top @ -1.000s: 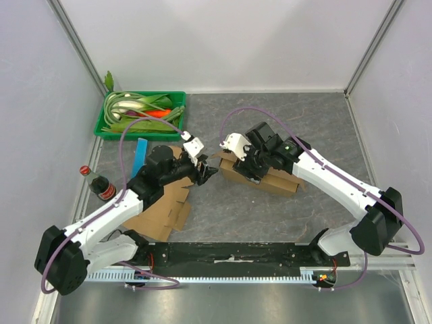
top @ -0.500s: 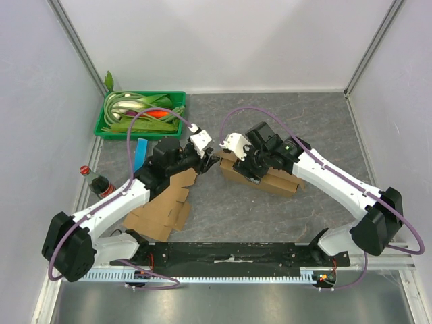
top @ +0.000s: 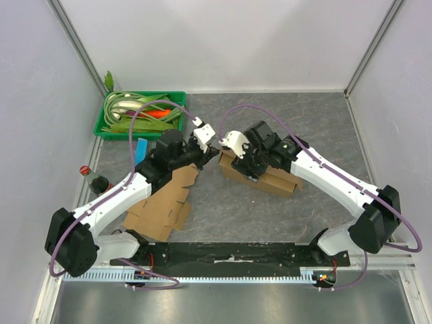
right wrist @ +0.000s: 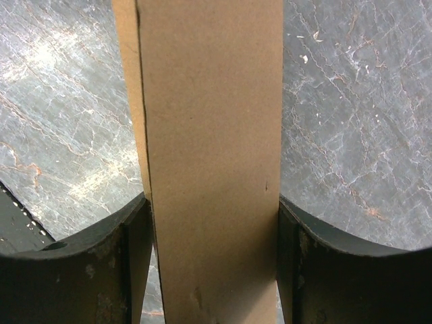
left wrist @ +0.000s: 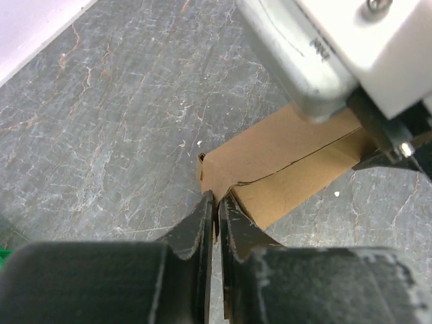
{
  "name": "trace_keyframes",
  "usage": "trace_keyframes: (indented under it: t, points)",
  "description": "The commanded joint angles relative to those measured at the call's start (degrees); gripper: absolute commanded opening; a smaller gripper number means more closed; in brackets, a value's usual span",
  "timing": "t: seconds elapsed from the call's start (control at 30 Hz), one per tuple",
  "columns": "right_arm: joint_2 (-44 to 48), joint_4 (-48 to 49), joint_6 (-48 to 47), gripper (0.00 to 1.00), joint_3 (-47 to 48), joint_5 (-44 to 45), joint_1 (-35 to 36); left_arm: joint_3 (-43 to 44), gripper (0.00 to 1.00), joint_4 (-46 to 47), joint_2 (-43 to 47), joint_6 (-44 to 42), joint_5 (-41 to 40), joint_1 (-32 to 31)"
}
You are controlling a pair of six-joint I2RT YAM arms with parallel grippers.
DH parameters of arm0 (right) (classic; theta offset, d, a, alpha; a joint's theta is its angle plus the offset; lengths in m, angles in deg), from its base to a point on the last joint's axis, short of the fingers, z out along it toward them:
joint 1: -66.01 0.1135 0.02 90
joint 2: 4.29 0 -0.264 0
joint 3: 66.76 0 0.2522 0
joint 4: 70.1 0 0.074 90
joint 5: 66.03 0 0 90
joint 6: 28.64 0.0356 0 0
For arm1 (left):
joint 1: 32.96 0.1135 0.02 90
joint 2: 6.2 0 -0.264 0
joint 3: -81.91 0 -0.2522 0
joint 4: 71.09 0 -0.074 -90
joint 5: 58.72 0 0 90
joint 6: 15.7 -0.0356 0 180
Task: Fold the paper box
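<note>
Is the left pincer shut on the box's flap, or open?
Shut on it: the left pincer has its fingers nearly together, with the thin edge of the flap between them.

The left side of the table [top: 324, 128] was crowded: a green tray [top: 111, 133] of vegetables in the far-left corner, a blue slab [top: 140, 154] just in front of it, a cola bottle [top: 94, 181] by the left wall and flat cardboard sheets [top: 158, 206] under the left arm left only narrow lanes. In the middle, the left gripper [top: 212, 156] and right gripper [top: 244, 167] both clamped the paper box [top: 273, 181], their white housings nearly touching. Bare surface lay open beyond the box toward the far wall, along the right wall, and between the box and the black rail [top: 236, 255].
</note>
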Motion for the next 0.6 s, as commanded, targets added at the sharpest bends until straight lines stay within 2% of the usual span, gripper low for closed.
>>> trace_keyframes:
  t: [0.0, 0.03, 0.07, 0.47, 0.57]
  points:
    - [-1.2, -1.4, 1.3, 0.59, -0.4, 0.1, 0.0, 6.0, 0.08, -3.5, -0.1, 4.6, -0.8, 0.1]
    - [-1.1, -1.3, 1.4, 0.59, -0.4, 0.2, -0.1, 6.4, 0.03, -5.2, 0.0, 6.6, -1.1, 0.1]
    - [-1.0, -1.4, 1.4, 0.59, -0.4, 0.1, 0.0, 6.9, 0.02, -5.9, 0.0, 7.8, -1.6, 0.1]
    - [-1.1, 1.7, 2.7, 0.61, -1.7, 3.0, 0.5, 19.1, 0.02, -20.7, -5.9, 31.2, 2.2, 0.1]
    - [-1.1, 2.3, 2.8, 0.61, -1.8, 2.9, 1.2, 19.3, 0.02, -19.5, -7.3, 35.2, 4.4, 0.1]
